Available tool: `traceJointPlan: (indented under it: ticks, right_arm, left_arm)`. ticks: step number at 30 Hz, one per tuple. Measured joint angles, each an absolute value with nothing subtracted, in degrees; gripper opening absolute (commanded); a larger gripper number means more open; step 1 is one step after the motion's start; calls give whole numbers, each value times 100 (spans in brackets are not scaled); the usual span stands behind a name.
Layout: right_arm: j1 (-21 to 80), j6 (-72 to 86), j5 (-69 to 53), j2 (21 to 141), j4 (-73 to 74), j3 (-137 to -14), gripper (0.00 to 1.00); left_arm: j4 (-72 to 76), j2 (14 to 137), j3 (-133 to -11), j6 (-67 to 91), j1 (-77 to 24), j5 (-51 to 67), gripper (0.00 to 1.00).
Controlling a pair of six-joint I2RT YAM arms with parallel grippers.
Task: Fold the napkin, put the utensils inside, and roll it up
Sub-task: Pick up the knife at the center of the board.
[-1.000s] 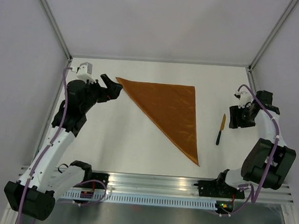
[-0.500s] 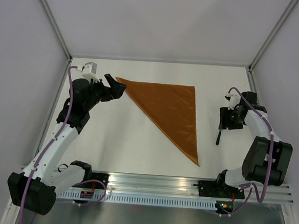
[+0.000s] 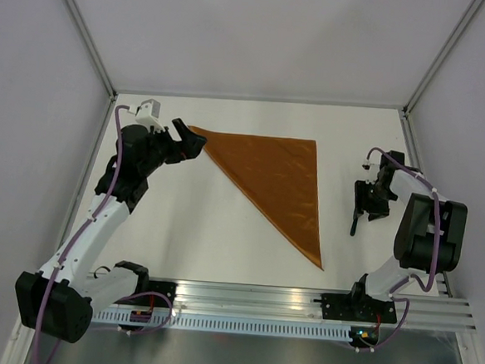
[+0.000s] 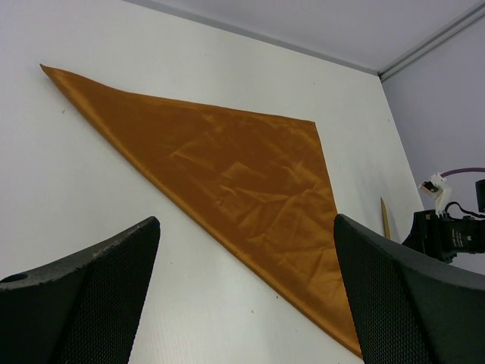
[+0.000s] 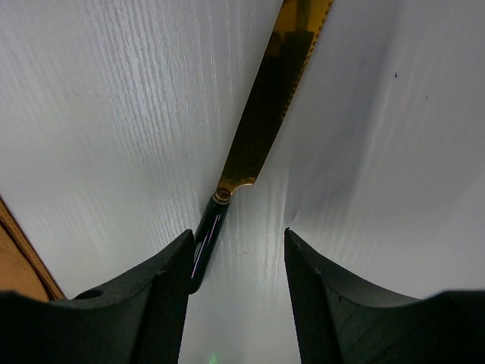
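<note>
The rust-orange napkin (image 3: 276,180) lies flat, folded into a triangle, its long fold running from the far-left corner to the near-right tip; it also shows in the left wrist view (image 4: 227,174). The knife (image 5: 265,106) has a gold serrated blade and a dark handle and lies on the table right of the napkin; only its near end (image 3: 354,226) shows from above. My right gripper (image 3: 365,207) is open and low over the knife, whose handle lies against the left finger in the right wrist view (image 5: 236,233). My left gripper (image 3: 191,141) is open and empty by the napkin's far-left corner.
White tabletop (image 3: 197,229) enclosed by grey walls at the left, right and back. A metal rail (image 3: 251,303) carrying the arm bases runs along the near edge. The right arm's black body (image 4: 447,235) shows in the left wrist view.
My right gripper has moved left and down onto the knife, covering most of it from above. My left gripper has shifted slightly toward the napkin's far-left corner.
</note>
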State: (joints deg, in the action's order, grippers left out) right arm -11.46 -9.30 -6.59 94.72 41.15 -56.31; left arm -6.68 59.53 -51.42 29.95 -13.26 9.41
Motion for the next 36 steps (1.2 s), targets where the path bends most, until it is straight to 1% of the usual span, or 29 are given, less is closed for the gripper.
traceJointPlan:
  ticks: [5,6,7,10,14,19,23,24,26,27,30,36]
  right_arm:
    - [-1100,-814,-613,9679,4117,-5795,53]
    - [-1092,-810,-604,9714,4115,-5815,46]
    - [-1085,-816,-582,9745,4117,-5828,43]
    - [-1070,-808,-462,9852,4139,-5872,40]
    - [-1068,-836,-384,9885,4128,-5902,39]
    - [-1066,-947,-296,9924,4139,-5940,26]
    - [-1066,-1074,-285,9935,4121,-5953,22]
    - [-1061,-1120,-292,9935,4119,-5953,18]
    - [-1063,-1234,-294,9935,4115,-5955,16]
    - [-1068,-1288,-292,9935,4112,-5955,13]
    - [-1076,-1476,-294,9931,4104,-5957,8]
    - [-1079,-1743,-366,9929,4060,-5966,1]
  left_arm:
    - [-668,5955,-5192,2993,-1326,941,100]
    - [-668,5964,-5201,2995,-1326,941,100]
    - [-670,5972,-5216,2995,-1326,941,100]
    - [-670,6020,-5284,2993,-1326,939,100]
    - [-668,6075,-5371,2993,-1326,941,100]
    - [-663,6193,-5452,2993,-1326,958,100]
    - [-681,6263,-5470,2993,-1326,961,100]
    - [-687,6276,-5481,2993,-1326,961,100]
    - [-738,6307,-5548,2991,-1326,956,100]
    - [-757,6322,-5596,2989,-1323,954,100]
    - [-762,6322,-5714,2985,-1326,926,100]
    - [-766,6316,-5857,2982,-1326,840,100]
